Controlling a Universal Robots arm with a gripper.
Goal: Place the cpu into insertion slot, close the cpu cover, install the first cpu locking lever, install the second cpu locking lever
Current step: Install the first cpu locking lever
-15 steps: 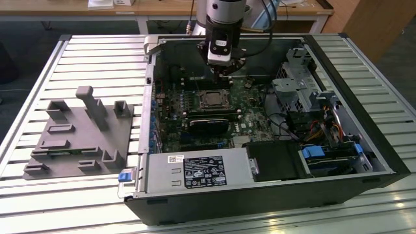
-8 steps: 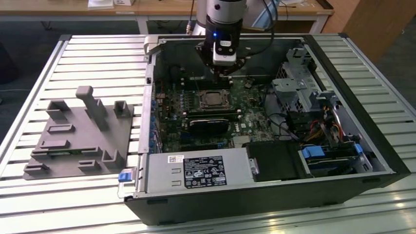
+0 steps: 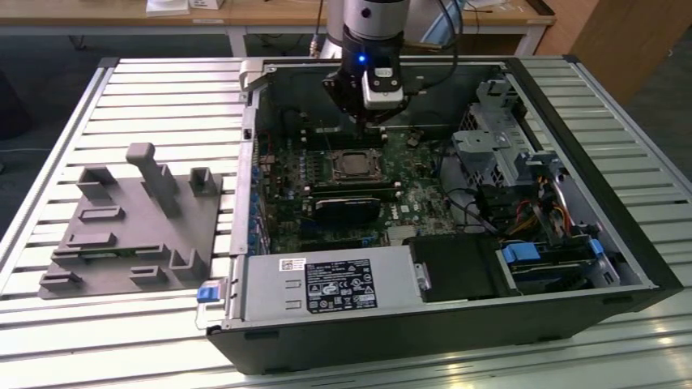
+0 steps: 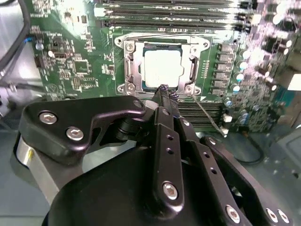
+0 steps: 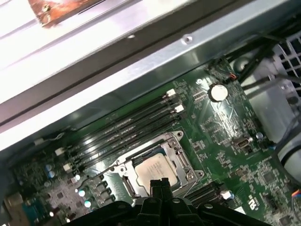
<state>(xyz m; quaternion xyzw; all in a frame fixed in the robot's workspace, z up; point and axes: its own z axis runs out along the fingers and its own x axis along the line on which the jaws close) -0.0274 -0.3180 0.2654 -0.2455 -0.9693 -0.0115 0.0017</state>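
Observation:
The cpu (image 4: 162, 68) (image 5: 153, 170) lies flat in the insertion slot (image 3: 352, 164), pale metal face up. The silver cpu cover (image 4: 131, 66) (image 5: 182, 162) lies down around it, framing the chip through its window. A thin locking lever (image 4: 207, 114) sticks out at an angle from one corner of the socket, and another wire lever (image 5: 96, 172) stands off a different side. My gripper (image 4: 164, 92) (image 5: 159, 183) (image 3: 368, 121) hovers just above the socket's edge, fingers shut together with nothing between them.
Long memory slots (image 5: 127, 129) run beside the socket. A black heatsink block (image 3: 352, 207) sits nearer the exterior camera than the socket. The open computer case (image 3: 605, 211) walls in the board; drive cages and cables (image 3: 519, 162) fill the exterior view's right. A grey fixture (image 3: 130, 227) stands outside at the left.

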